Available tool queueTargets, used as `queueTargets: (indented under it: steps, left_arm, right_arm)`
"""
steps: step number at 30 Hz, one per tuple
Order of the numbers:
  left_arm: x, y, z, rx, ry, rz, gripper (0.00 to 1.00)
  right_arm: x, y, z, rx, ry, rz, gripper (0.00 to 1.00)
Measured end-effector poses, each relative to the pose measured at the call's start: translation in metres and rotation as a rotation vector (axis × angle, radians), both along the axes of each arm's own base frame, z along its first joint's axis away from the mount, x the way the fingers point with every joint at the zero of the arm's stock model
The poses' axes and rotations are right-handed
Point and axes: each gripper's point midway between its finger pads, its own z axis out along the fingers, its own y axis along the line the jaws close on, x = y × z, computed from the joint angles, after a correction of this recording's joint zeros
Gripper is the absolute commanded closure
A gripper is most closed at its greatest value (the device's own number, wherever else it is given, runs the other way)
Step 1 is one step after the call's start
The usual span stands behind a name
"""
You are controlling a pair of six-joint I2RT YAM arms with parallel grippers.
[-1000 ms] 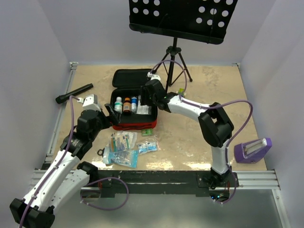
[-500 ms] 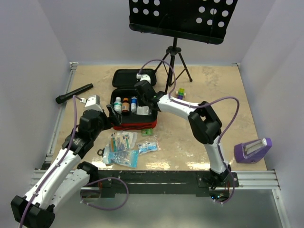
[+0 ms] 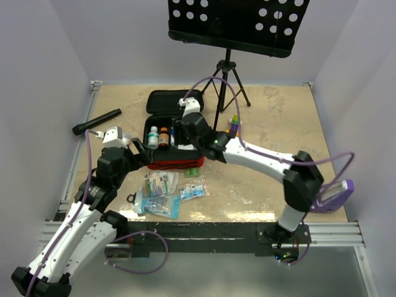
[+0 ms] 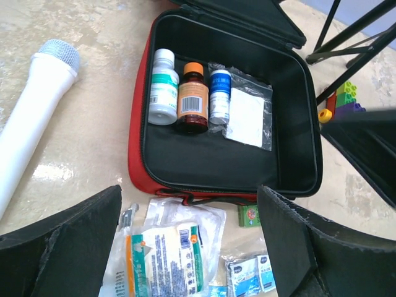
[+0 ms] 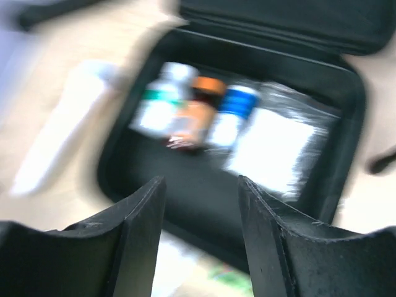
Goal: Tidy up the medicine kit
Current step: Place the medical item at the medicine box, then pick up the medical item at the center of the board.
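The medicine kit, a red zip case with black lining, lies open with its lid folded back. Three bottles and a white packet in a clear bag lie along its far side. Several loose packets and a small green packet rest on the table in front of it. My left gripper hovers wide open over those packets, just left of the case. Over the case's near part my right gripper is open and holds nothing; its view is blurred.
A black flashlight lies at the far left. A white cylinder with a mesh head lies left of the case. A music stand's tripod, toy blocks and a purple device stand to the right.
The right arm's elbow has swung out to the right and its gripper has drawn back a little over the case. The left arm has shifted slightly.
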Motion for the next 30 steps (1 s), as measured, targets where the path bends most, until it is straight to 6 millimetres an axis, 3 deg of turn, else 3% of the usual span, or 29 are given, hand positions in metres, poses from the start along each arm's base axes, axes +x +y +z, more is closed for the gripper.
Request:
queueTargets:
  steps: [2, 4, 5, 7, 11, 12, 14, 20, 25, 30]
  left_arm:
    - [-0.001, 0.002, 0.000, 0.004, 0.001, 0.009, 0.06]
    - [-0.003, 0.004, -0.002, 0.009, 0.009, 0.016, 0.07]
    - [-0.004, 0.005, -0.003, 0.009, 0.013, 0.018, 0.07]
    - [-0.006, 0.006, -0.004, 0.006, 0.019, 0.022, 0.07]
    - [-0.010, 0.007, -0.001, -0.008, 0.011, 0.026, 0.08]
    - [-0.011, 0.007, 0.000, -0.012, 0.007, 0.027, 0.08]
    - [-0.011, 0.007, 0.002, -0.020, 0.000, 0.029, 0.08]
    - [-0.013, 0.008, 0.000, -0.023, 0.011, 0.032, 0.08]
    - [-0.013, 0.008, 0.000, -0.023, 0.011, 0.032, 0.08]
    - [-0.013, 0.007, -0.001, -0.023, 0.013, 0.029, 0.08]
  right_arm:
    - [-0.036, 0.016, 0.032, 0.096, -0.039, 0.086, 0.45]
    - [-0.075, 0.035, 0.040, 0.159, -0.040, 0.180, 0.44]
    - [-0.091, 0.044, 0.034, 0.172, -0.024, 0.221, 0.43]
    - [-0.119, 0.058, 0.007, 0.159, 0.029, 0.284, 0.43]
    - [-0.157, 0.061, -0.080, 0.043, 0.185, 0.332, 0.41]
    - [-0.161, 0.058, -0.101, 0.007, 0.222, 0.322, 0.41]
    - [-0.163, 0.055, -0.121, -0.028, 0.257, 0.309, 0.41]
    - [-0.163, 0.054, -0.141, -0.048, 0.290, 0.287, 0.46]
    - [-0.164, 0.055, -0.149, -0.049, 0.304, 0.283, 0.69]
    - [-0.167, 0.059, -0.147, -0.029, 0.311, 0.294, 0.98]
